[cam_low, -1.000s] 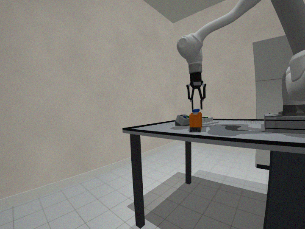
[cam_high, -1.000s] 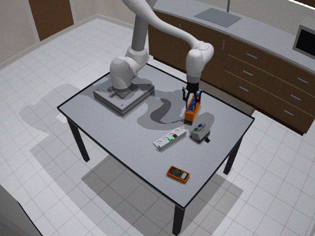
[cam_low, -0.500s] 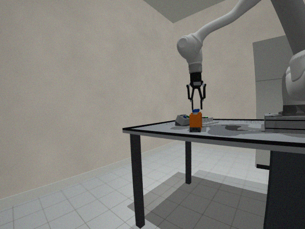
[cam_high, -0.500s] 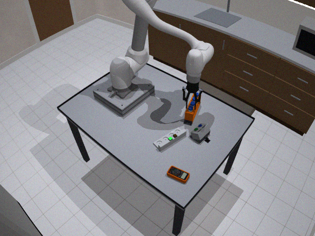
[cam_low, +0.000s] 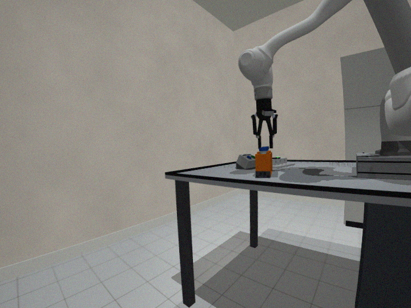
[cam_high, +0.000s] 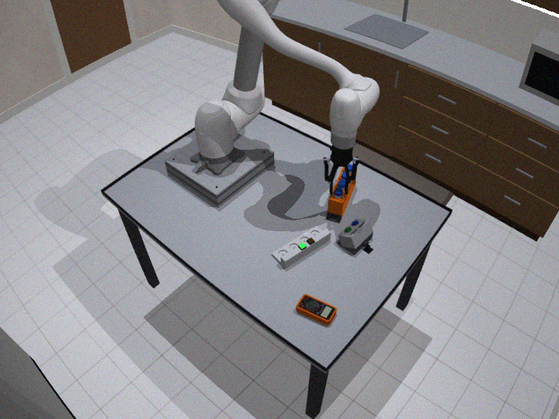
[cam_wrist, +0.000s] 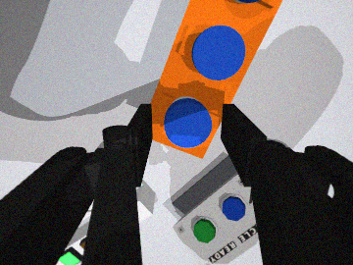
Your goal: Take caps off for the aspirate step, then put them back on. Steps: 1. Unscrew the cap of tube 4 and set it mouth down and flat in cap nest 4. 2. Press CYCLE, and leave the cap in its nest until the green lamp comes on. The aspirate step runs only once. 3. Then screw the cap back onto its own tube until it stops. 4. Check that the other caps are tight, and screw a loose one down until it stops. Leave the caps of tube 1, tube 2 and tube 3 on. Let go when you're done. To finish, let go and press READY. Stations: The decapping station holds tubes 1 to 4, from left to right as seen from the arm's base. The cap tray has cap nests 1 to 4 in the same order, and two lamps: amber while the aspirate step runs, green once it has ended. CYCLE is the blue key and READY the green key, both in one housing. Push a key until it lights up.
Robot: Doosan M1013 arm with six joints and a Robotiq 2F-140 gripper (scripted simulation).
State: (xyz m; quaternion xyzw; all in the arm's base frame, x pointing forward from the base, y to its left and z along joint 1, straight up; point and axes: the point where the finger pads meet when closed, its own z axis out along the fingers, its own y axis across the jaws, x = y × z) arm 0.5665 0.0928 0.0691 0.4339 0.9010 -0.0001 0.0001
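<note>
The orange decapping station (cam_high: pixel 341 198) stands on the table with blue caps in a row. My gripper (cam_wrist: pixel 186 121) hangs straight down over its end tube, the one nearest the key housing. The blue cap (cam_wrist: pixel 187 123) sits on that tube between my two fingers, with a gap on each side. The gripper is open and holds nothing. In the side view the fingertips (cam_low: pixel 265 145) are level with the cap (cam_low: pixel 264 149). The neighbouring cap (cam_wrist: pixel 219 52) is on its tube. The cap tray (cam_high: pixel 301 247) shows a lit green lamp (cam_high: pixel 300 246), and its nests hold no cap.
The key housing (cam_high: pixel 355 234) sits just past the station, with the blue key (cam_wrist: pixel 233 208) and the green key (cam_wrist: pixel 204 231) unlit. An orange multimeter (cam_high: pixel 316 309) lies near the table's front edge. The arm's base plate (cam_high: pixel 220 168) stands at the far left.
</note>
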